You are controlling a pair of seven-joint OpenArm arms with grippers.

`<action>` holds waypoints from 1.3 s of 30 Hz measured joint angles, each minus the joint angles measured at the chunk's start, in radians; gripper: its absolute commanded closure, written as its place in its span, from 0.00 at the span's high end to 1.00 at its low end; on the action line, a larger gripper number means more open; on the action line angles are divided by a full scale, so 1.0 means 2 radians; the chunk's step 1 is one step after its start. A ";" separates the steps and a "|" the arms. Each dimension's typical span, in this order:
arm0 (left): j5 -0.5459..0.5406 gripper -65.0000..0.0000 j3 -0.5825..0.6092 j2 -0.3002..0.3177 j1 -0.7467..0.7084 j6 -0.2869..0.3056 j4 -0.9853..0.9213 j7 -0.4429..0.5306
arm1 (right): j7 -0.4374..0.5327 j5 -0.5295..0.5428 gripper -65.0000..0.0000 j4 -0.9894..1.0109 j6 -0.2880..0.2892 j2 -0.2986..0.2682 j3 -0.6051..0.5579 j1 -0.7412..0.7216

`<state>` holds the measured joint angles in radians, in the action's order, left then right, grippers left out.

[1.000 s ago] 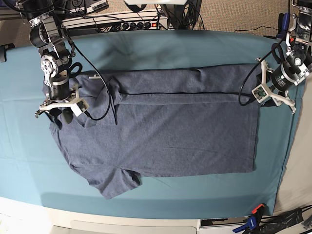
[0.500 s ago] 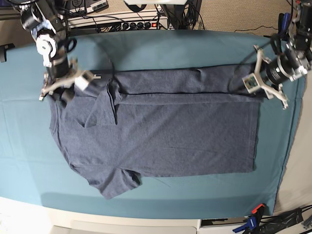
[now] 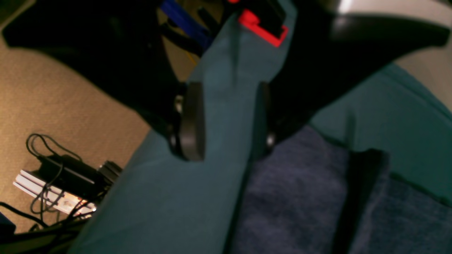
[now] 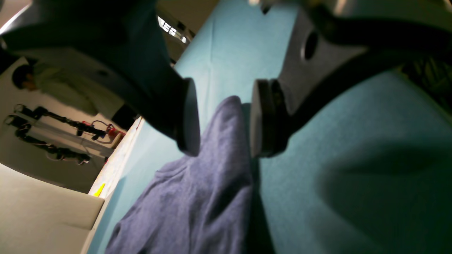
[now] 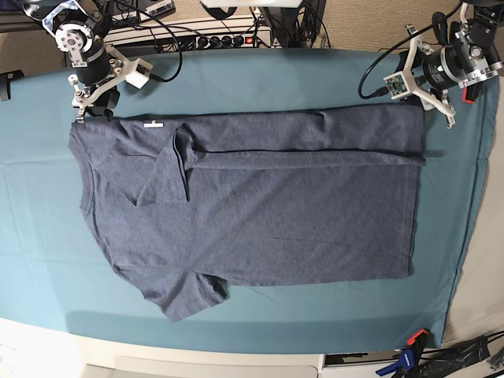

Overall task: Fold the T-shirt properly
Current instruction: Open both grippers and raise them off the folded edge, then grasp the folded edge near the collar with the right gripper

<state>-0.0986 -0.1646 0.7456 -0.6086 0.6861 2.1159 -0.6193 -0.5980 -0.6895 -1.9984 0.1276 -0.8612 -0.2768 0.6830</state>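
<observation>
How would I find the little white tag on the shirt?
Look at the T-shirt spread on the teal tablecloth. Go to its top edge near the left corner: the white tag is the only bright spot on the grey-blue fabric.

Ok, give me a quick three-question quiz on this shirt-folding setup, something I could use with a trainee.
1. True or false: the far long edge of the T-shirt is already folded over toward the middle.
2. Multiple choice: where is the unfolded sleeve in the base view? A) near edge, left part B) far edge, right part C) under the right gripper
3. In one word each, how do the jaws of the left gripper and the right gripper stand?

Key:
1. True, a folded band runs along the far side.
2. A
3. Open; open. Neither holds the cloth; only tablecloth shows between the left gripper's pads.
</observation>
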 measured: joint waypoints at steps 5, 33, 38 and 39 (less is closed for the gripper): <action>0.000 0.37 0.000 0.000 0.000 0.000 0.000 0.000 | 0.011 0.026 0.38 0.018 0.000 0.001 0.021 -0.001; -0.006 0.37 0.000 0.000 0.022 0.000 0.000 0.028 | 0.051 0.049 0.38 0.147 0.007 0.029 0.068 -0.063; -0.006 0.37 0.000 0.000 0.022 0.000 0.000 0.028 | 0.050 0.047 0.38 0.146 0.018 0.028 0.065 -0.063; -0.006 0.37 0.000 0.000 0.022 0.000 0.000 0.028 | 0.048 0.043 0.38 0.146 0.019 0.026 0.060 -0.063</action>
<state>-0.1104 -0.1646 0.7456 -0.5648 0.6853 2.1162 -0.5640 -0.5011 -0.6037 -1.7054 0.1658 -0.8089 -0.1562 0.5564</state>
